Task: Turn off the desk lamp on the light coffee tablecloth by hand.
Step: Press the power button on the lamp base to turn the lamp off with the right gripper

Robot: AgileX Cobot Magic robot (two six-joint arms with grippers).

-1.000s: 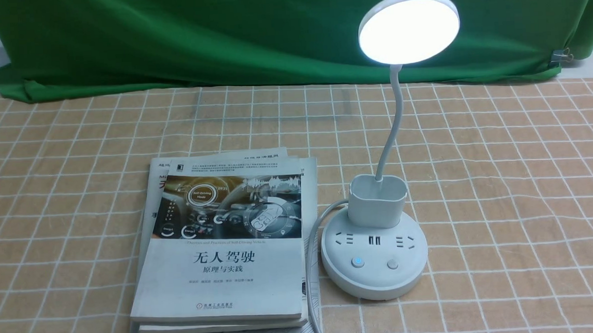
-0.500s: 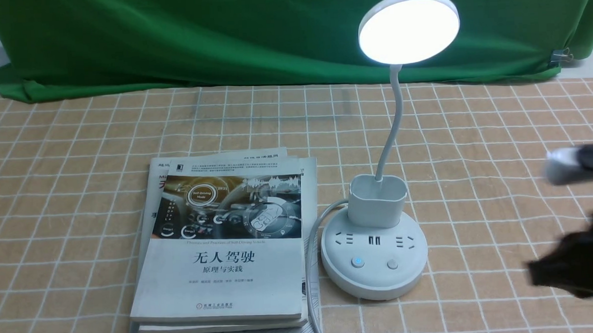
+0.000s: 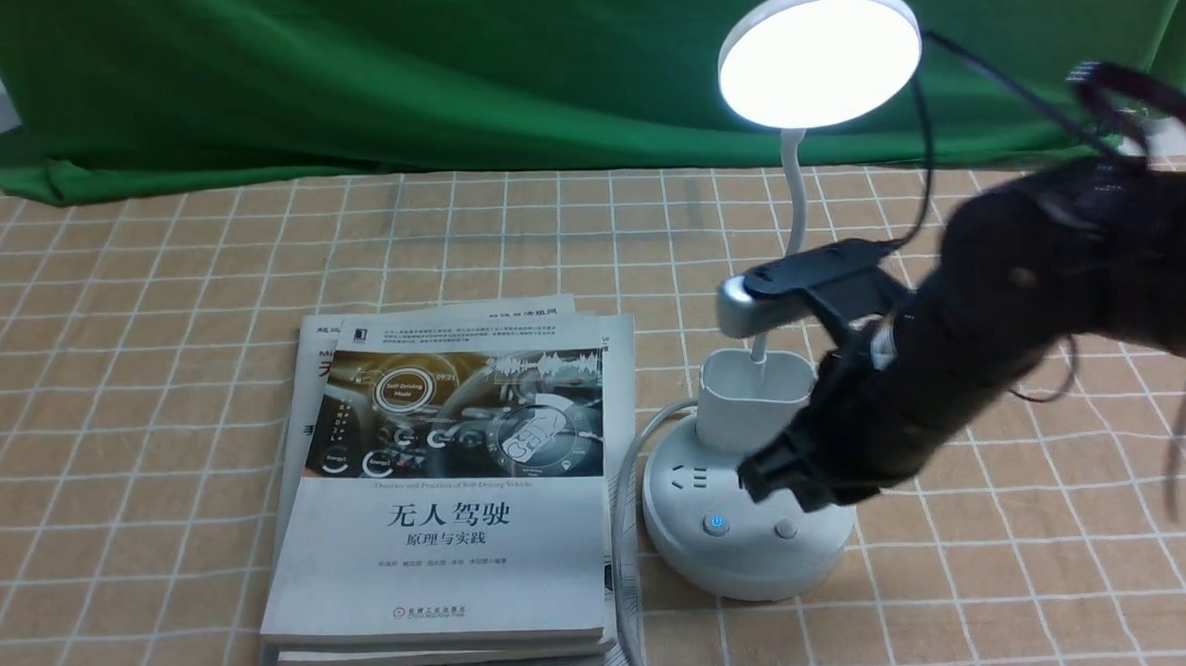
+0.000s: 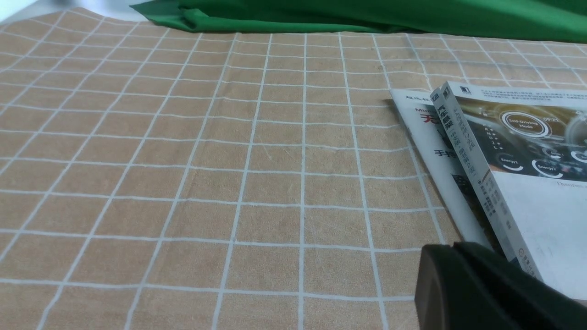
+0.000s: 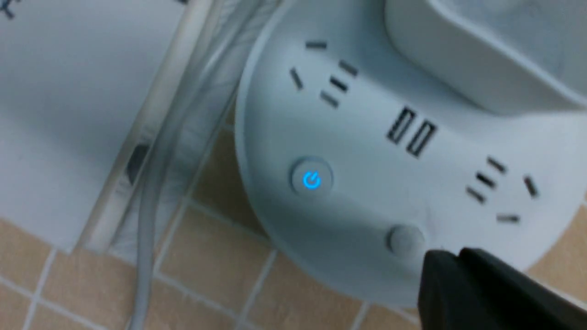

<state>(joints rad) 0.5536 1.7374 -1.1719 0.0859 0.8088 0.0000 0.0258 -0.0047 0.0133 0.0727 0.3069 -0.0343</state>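
Lamp place: The desk lamp stands on the tan tablecloth, just beside a pile of books. Its cord runs between the two.
Lamp light: The round head glows bright, so the lamp is not off yet.
Lamp direction: Its long line goes up and down, from the round base through the thin bent neck to the head. The glowing face looks toward the robot's side. The buttons sit on the near edge of the base.
Buttons: One button glows blue with a power sign. The other is a plain button.
Right end effector: The right end effector hangs over the base. Its two black fingers look pressed together and hold nothing. In the right wrist view its tip is just beside the plain button and apart from the blue one.
Left end effector: The left end effector is near the corner of the books, well apart from the lamp. Its fingers look pressed together too, with nothing in them.
What could go wrong: The tip may land on the plain button, which is closer, and the light may stay on. A sideways push could slide the base along the tablecloth. The big black arm is close to the cup and neck, so it could bump them and tip the lamp.
Next move needs: Probably a small shift toward the blue button, then a straight push down.
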